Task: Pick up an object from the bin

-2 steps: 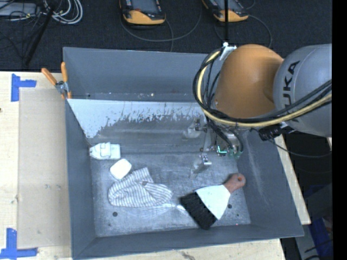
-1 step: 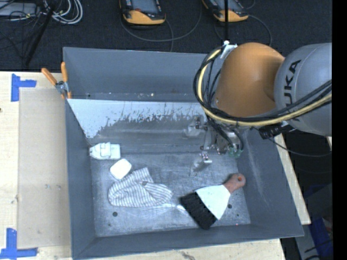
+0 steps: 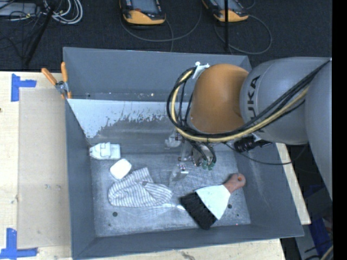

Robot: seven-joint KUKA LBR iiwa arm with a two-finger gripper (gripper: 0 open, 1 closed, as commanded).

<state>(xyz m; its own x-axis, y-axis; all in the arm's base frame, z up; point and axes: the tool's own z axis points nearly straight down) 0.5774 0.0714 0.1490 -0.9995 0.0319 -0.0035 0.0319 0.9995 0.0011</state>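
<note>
My gripper (image 3: 187, 160) hangs below the orange wrist cover, over the bin floor near the middle. Just left and in front of it lies a crumpled grey-and-white striped cloth (image 3: 136, 192). To its front right lies a hand brush (image 3: 213, 200) with black bristles, a white body and a reddish-brown handle that points toward the right wall. Nothing shows between the gripper and the bare floor under it.
A small white rounded block (image 3: 120, 168) rests at the cloth's upper left edge. A white boxy object (image 3: 104, 151) lies further left by the left wall. The arm and its looped cables cover the bin's back right part.
</note>
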